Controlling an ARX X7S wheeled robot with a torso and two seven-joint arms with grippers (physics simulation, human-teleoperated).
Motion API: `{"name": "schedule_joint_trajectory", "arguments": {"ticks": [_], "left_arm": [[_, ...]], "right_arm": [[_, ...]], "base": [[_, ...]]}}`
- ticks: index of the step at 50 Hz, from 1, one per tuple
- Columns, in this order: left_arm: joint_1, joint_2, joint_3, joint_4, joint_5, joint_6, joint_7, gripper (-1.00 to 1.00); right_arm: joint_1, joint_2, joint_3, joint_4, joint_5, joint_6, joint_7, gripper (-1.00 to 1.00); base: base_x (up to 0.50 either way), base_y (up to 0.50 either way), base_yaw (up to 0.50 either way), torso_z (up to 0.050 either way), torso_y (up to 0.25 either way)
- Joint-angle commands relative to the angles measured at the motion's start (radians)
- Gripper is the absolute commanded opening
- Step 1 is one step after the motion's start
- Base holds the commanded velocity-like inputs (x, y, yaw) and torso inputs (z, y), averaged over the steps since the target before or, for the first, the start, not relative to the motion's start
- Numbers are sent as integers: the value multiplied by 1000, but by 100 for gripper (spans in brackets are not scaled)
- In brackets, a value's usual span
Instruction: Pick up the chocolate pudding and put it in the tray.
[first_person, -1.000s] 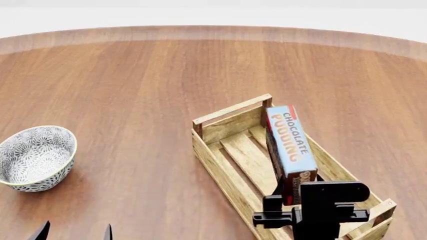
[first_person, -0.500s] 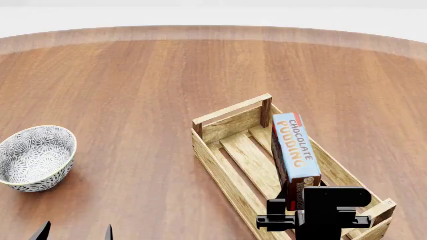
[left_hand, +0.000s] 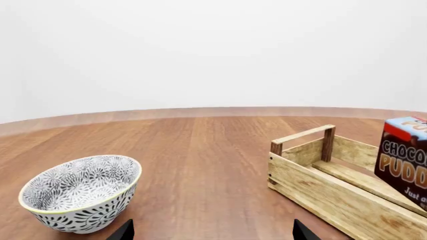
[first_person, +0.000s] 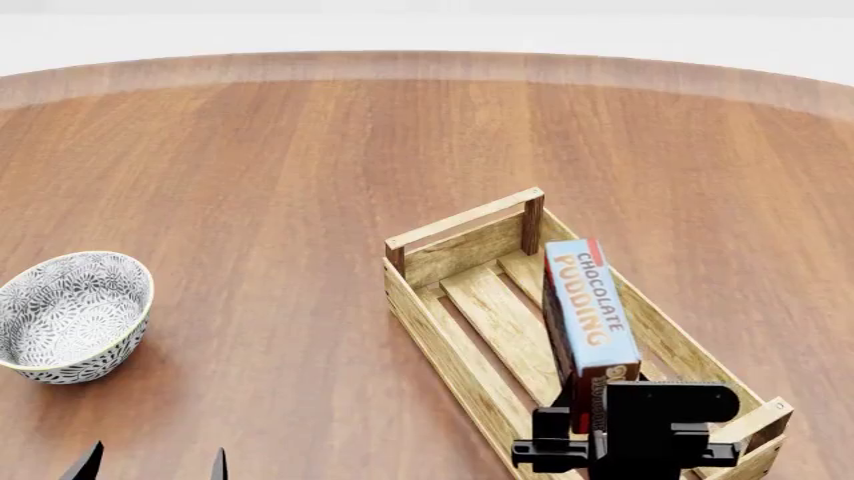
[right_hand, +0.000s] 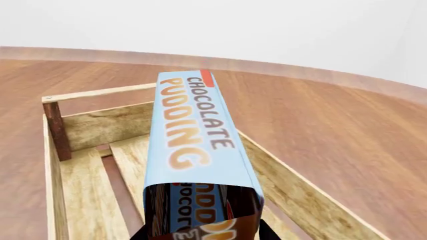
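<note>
The chocolate pudding (first_person: 587, 312) is a light-blue carton with orange lettering, standing on a long narrow side within the tray (first_person: 454, 352), along its right wall. My right gripper (first_person: 595, 400) is shut on the carton's near end. In the right wrist view the pudding (right_hand: 193, 135) fills the middle, with dark fingers (right_hand: 267, 233) on either side of it and the tray's (right_hand: 93, 125) slats below. I cannot tell whether the carton touches the tray floor. My left gripper (first_person: 151, 466) is open and empty, low at the near left; in its wrist view (left_hand: 213, 235) its tips stand wide apart.
A patterned black-and-white bowl (first_person: 70, 315) stands at the left of the round wooden table (first_person: 294, 170); it also shows in the left wrist view (left_hand: 80, 192), as do the tray (left_hand: 320, 192) and pudding (left_hand: 403, 160).
My right gripper has drawn back toward me with the pudding, which now sits lower and nearer inside the tray. The left arm and the bowl have not moved.
</note>
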Motion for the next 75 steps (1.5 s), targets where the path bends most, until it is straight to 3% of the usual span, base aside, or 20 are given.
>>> {"name": "schedule_joint_trajectory", "arguments": {"ticks": [1, 4, 5, 32, 50, 75], "left_arm": [[0, -2, 4, -1, -1, 4, -3, 100], [-1, -3, 4, -1, -2, 3, -4, 100], [-1, -4, 5, 1, -2, 2, -4, 100], [10, -15, 11, 30, -9, 1, -15, 100], [54, -41, 4, 136, 4, 4, -51, 100], [158, -94, 10, 339, 41, 18, -93, 100]], "right_arm": [[-2, -8, 75, 3, -90, -1, -3, -100], [-2, -10, 89, 3, -97, 2, -6, -100], [1, -11, 97, 3, -98, 16, 3, 100], [2, -20, 147, -7, -136, -40, -24, 100], [-373, 7, 131, -1010, -110, 382, -5, 100], [-675, 19, 116, -1506, -39, 322, 5, 100]], "base": [[0, 0, 0, 0, 0], [0, 0, 0, 0, 0], [0, 0, 0, 0, 0], [0, 0, 0, 0, 0], [0, 0, 0, 0, 0], [0, 0, 0, 0, 0]]}}
